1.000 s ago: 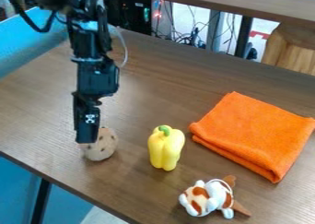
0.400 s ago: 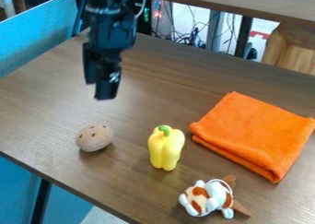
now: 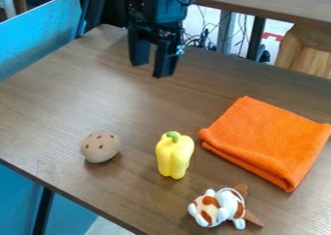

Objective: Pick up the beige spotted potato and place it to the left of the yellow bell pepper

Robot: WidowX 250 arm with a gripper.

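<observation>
The black gripper [image 3: 150, 69] hangs above the back part of the table, its two fingers apart with nothing between them. Below it and nearer the left edge lies a round tan object with dark spots [image 3: 101, 147]. A yellow bell pepper [image 3: 174, 155] with a green stem stands to the right of the spotted object. A folded orange cloth [image 3: 268, 141] lies right of the pepper. At the front, a small white and brown plush toy [image 3: 220, 208] lies on its side.
The brown wooden table [image 3: 61, 101] has its left front edge running diagonally past the spotted object. A blue panel [image 3: 38, 38] stands beyond the table's left edge. Cables and a wooden shelf [image 3: 259, 4] are behind the back edge.
The gripper has moved up and away from the spotted object, toward the back and right, and its fingers now stand apart. The spotted object stays on the table, slightly turned.
</observation>
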